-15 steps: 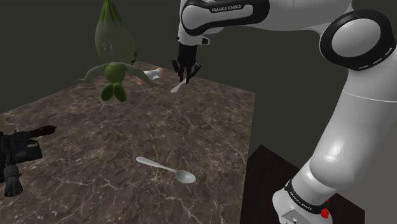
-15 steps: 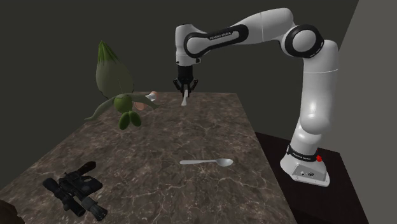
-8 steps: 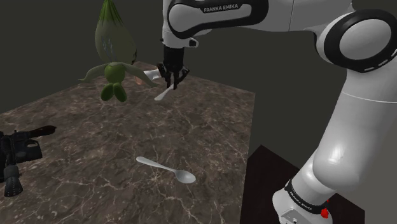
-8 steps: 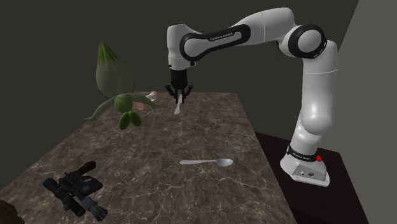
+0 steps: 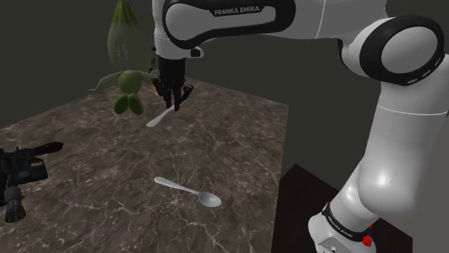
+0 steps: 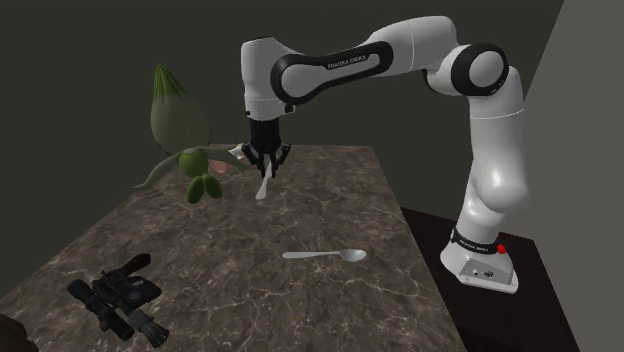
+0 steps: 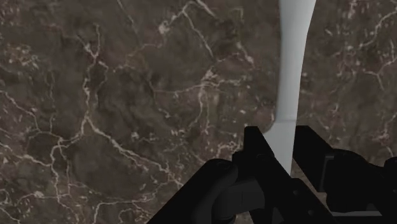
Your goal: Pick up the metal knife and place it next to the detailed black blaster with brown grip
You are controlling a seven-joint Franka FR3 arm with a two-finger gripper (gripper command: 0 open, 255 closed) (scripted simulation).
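My gripper [image 5: 173, 99] hangs above the far middle of the dark marble table [image 5: 237, 136], shut on a pale grey knife [image 5: 160, 118] that points down and toward the shoulder view's left. In the wrist view the knife [image 7: 294, 63] runs out from between the two black fingers [image 7: 257, 149] over the marble. From the second exterior view the gripper [image 6: 265, 165] holds the knife [image 6: 263, 187] clear of the tabletop. The black blaster with a brown grip [image 5: 18, 172] lies at the table's near left corner [image 6: 115, 300], far from the gripper.
A pale spoon [image 5: 188, 191] lies near the table's front right [image 6: 325, 256]. A green onion-headed figure [image 5: 129, 86] stands at the far left, close beside the gripper [image 6: 190, 150]. The dark stand [image 5: 316, 201] is beyond the table's right edge.
The arm has swung toward the shoulder view's left and slightly nearer, carrying the knife from the far edge to beside the green figure. The grip is unchanged.
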